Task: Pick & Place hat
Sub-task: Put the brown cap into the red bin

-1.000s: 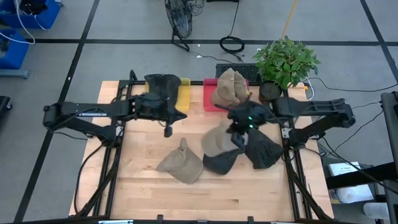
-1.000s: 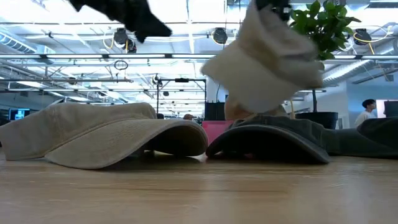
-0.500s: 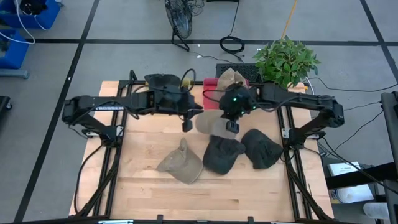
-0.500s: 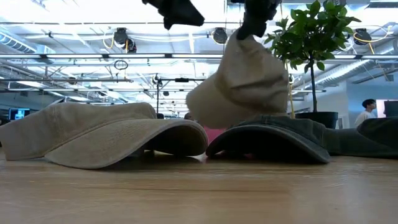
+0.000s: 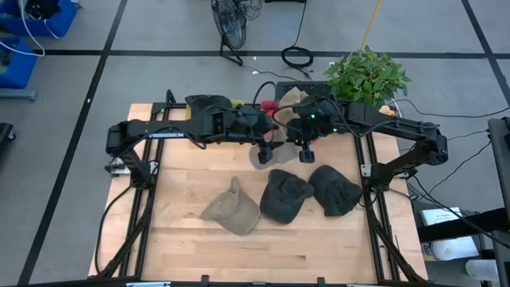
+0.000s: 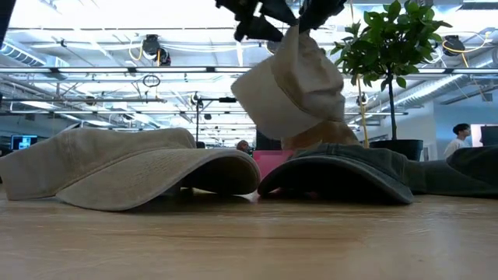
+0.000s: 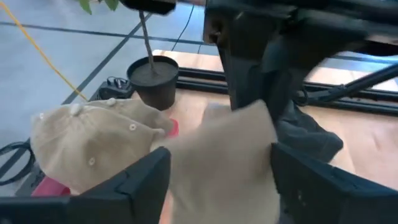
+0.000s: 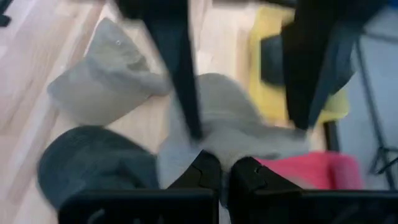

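A light tan hat [image 6: 292,85] hangs in the air over the table's far middle, with my right gripper [image 5: 305,151] shut on its top. My left gripper [image 5: 267,151] is open. Its two fingers [image 7: 140,183] stand on either side of the hanging hat [image 7: 224,155]; whether they touch it I cannot tell. Lying on the table are another tan hat [image 5: 231,209] and two dark hats [image 5: 285,195] [image 5: 335,190]. My right gripper pinches a bunched bit of cloth at the hanging hat's top [image 8: 214,146] between its two fingers, which point down from above. The hat hangs below the fingers [image 6: 311,12], clear of the table and of the dark hat beneath it.
At the far edge stand a red bin [image 5: 269,108] holding a tan hat [image 5: 295,100] and a yellow bin [image 5: 236,108] holding a black hat [image 5: 207,105]. A potted plant [image 5: 365,78] stands at the far right. Bare wood lies along the near edge.
My right gripper has lifted the tan hat off the table and carried it toward the far edge; it now hangs clear. My left gripper has moved toward the table's right up to the hat and has opened, so its fingers now flank the hat.
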Controlling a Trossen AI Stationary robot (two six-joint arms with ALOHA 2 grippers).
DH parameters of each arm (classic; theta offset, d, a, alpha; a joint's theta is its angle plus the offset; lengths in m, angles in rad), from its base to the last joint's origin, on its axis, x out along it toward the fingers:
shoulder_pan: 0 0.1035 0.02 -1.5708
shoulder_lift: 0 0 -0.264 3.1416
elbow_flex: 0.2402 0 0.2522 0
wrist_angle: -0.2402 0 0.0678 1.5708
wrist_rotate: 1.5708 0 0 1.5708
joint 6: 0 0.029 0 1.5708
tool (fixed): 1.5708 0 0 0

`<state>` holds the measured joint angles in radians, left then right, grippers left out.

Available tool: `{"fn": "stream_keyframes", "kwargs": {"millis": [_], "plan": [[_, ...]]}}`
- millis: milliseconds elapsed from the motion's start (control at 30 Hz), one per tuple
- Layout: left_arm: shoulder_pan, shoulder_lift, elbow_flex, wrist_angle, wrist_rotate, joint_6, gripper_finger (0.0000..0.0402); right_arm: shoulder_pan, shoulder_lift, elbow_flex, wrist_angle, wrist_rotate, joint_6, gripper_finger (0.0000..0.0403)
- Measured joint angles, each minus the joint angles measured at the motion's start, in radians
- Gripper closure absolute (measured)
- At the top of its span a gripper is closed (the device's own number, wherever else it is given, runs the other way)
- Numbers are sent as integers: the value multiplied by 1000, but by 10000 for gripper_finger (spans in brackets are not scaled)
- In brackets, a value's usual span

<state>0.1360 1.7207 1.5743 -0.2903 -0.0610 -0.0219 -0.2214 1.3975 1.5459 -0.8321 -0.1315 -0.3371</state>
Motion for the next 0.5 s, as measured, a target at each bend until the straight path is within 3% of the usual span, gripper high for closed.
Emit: {"fn": "stream_keyframes", "kwargs": {"millis": [267, 400, 500], "plan": [[-6, 81, 41, -44, -38, -79, 94, 6, -24, 1, 96, -4, -46, 403], [-16, 89, 42, -64, -43, -100, 118, 12, -31, 0, 119, -22, -44, 403], [-24, 89, 41, -53, -44, -102, 158, 14, -33, 0, 128, -68, -39, 403]]}}
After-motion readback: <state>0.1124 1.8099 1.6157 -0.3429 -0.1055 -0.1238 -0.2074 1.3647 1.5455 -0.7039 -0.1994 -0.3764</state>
